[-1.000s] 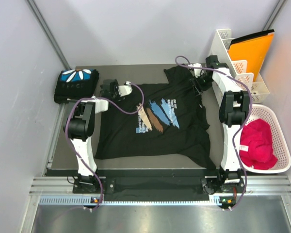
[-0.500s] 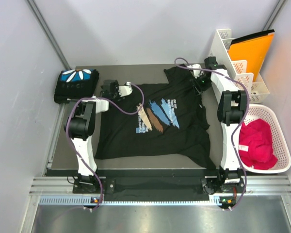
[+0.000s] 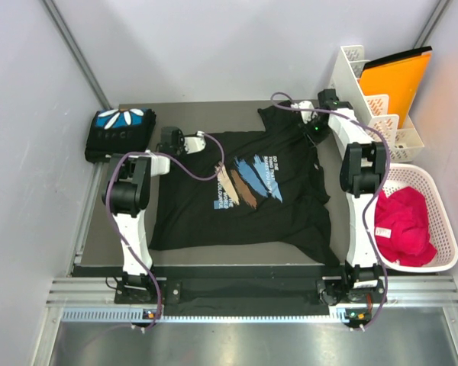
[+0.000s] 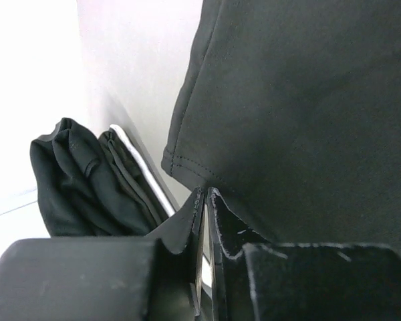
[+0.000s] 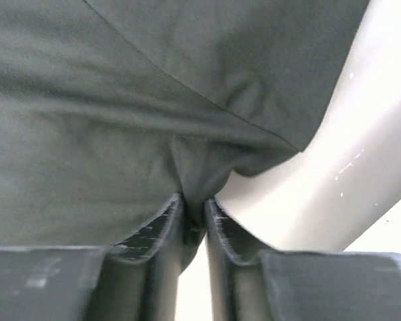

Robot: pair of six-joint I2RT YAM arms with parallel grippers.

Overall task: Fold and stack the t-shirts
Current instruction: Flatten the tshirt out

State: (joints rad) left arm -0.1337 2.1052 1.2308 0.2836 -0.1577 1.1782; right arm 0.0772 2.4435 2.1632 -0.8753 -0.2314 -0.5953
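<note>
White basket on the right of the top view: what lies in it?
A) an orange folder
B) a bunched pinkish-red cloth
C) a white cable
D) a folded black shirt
B: the white basket holds only a bunched pinkish-red cloth.

A robot lab test cell: plain white panel walls [image 3: 30, 152] box in a dark grey tabletop [image 3: 214, 114]. Two white-and-black robot arms [image 3: 130, 198] are bolted to a ribbed aluminium rail [image 3: 252, 292] along the bottom edge. A black printed t-shirt [image 3: 191, 221] lies spread mid-frame, and a white plastic lattice basket [image 3: 443, 221] sits at right.
</note>
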